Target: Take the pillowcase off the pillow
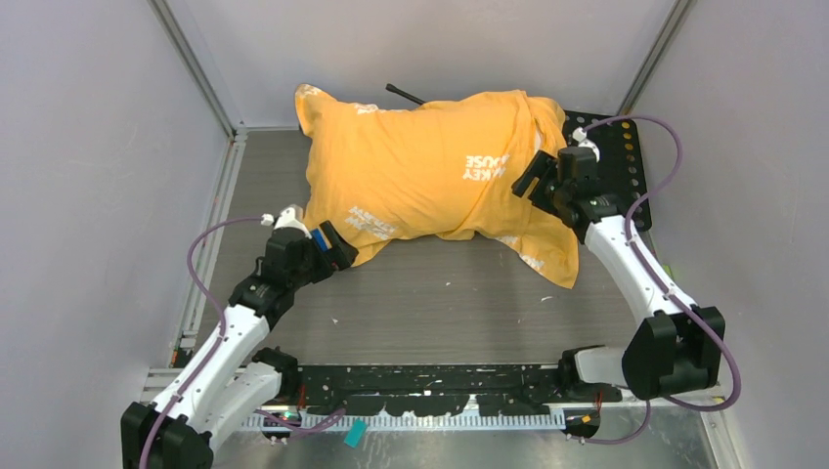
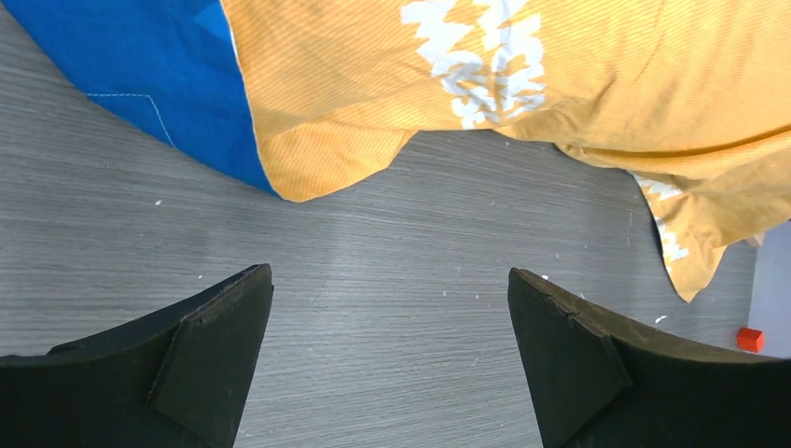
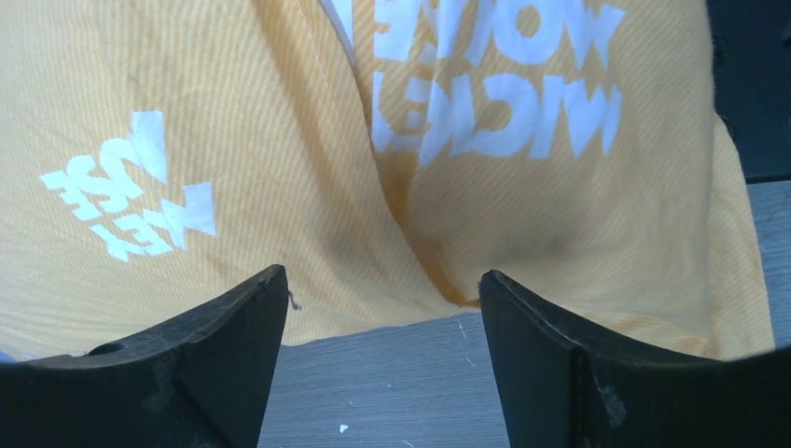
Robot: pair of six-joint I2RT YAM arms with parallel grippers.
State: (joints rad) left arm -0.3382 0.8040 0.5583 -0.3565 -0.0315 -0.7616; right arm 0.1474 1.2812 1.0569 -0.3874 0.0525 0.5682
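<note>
As left wrist shows, pillowcase (image 2: 560, 84) blue-patched.

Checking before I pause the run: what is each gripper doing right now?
Left gripper: open, holding nothing, short of the pillowcase.
Right gripper: open, holding nothing, pointed at the pillowcase.

pillowcase (image 1: 420, 166): orange-yellow, white lettering, wrinkled, stuffed plump, along the tabletop's (image 1: 440, 293) far edge
pillow: hidden inside it

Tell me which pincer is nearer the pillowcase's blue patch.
Left. The left pincer sits just short of the blue patch at the near-left corner of the pillowcase; the right pincer is at its opposite, right end.
</note>
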